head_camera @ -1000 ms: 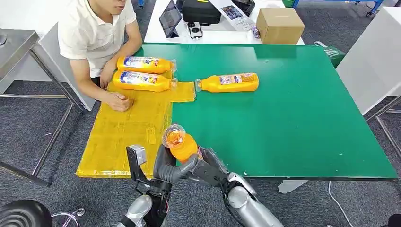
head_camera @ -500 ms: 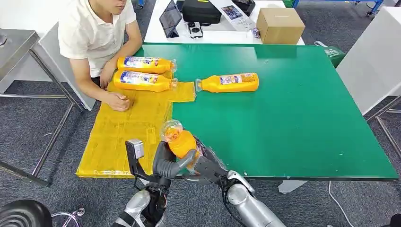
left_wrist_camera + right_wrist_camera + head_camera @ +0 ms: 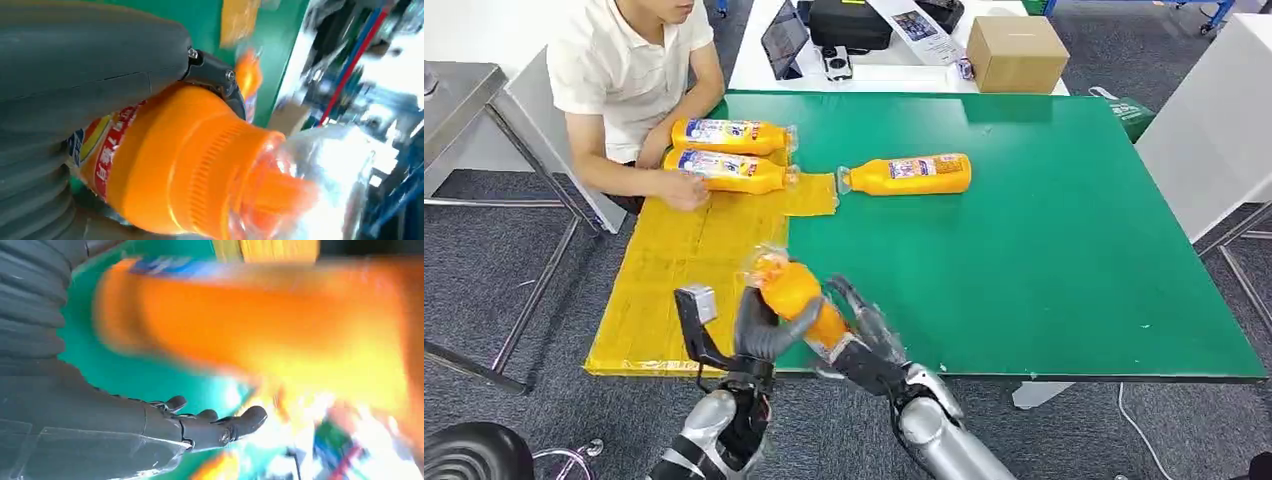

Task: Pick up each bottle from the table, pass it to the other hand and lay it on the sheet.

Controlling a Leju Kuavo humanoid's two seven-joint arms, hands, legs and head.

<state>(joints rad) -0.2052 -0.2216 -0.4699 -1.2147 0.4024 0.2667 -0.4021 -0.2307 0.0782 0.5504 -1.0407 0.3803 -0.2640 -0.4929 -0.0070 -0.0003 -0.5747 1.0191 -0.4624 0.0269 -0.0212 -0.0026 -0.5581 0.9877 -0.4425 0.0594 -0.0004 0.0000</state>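
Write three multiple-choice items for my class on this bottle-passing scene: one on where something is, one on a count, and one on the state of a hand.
1. Where does the lone bottle lie?
A. On the bare green table
B. On the yellow sheet
C. On the floor

2. How many bottles lie on the yellow sheet?
A. One
B. Two
C. Four

3. What is the left hand doing?
A. Hanging empty beside the table
B. Pressing flat on the sheet
C. Gripping an orange bottle

Answers:
1. A: the head view shows it on its side on the green table, just past the sheet's edge.
2. B: two bottles lie side by side at the sheet's far end, by the person.
3. C: its fingers wrap the held bottle, while the right hand has its fingers spread beside it.
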